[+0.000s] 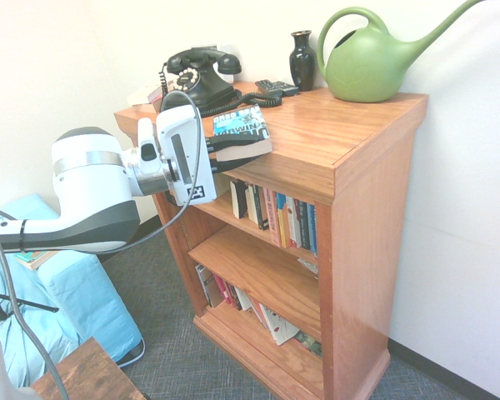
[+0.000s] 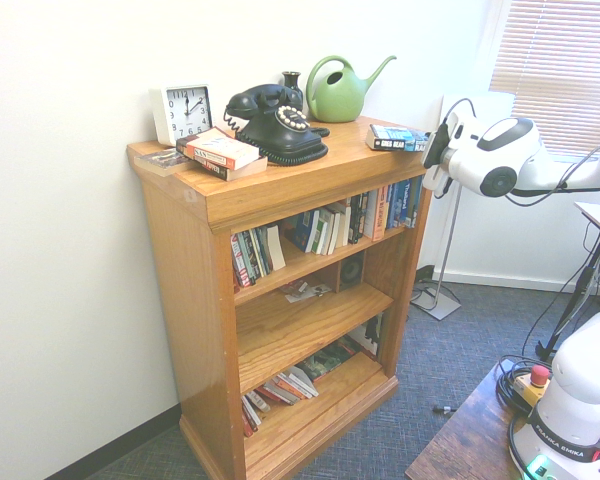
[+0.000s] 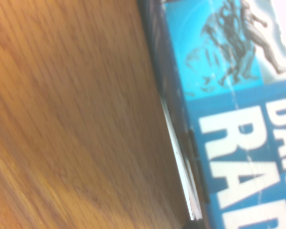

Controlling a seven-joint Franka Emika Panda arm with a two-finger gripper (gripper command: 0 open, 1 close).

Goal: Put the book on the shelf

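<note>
I have the pincer [image 1: 263,147] clamped on the thick blue-and-black book [image 1: 242,124], one finger over the cover and the other beneath, as far as I can make out. The book lies cover up at the front edge of the bookcase [image 1: 373,218], on its top board [image 1: 317,133]. That edge probably suits the grip: with the book at the lip, the lower finger can get under it without meeting wood. Coming in nearly level also keeps my wrist out in front, clear of the black telephone [image 1: 202,79] and its coiled cord. I judge the next move is a short lift or draw outward, then perhaps a place on an inner board; sagging at the far end is my worry. The top is grained orange-brown wood, carrying a dark vase [image 1: 302,62], a green watering can [image 1: 368,67] and a white clock [image 2: 184,113] too. Around it I see pale walls, grey-blue carpet [image 2: 490,330] and a window with blinds [image 2: 558,80].
</note>
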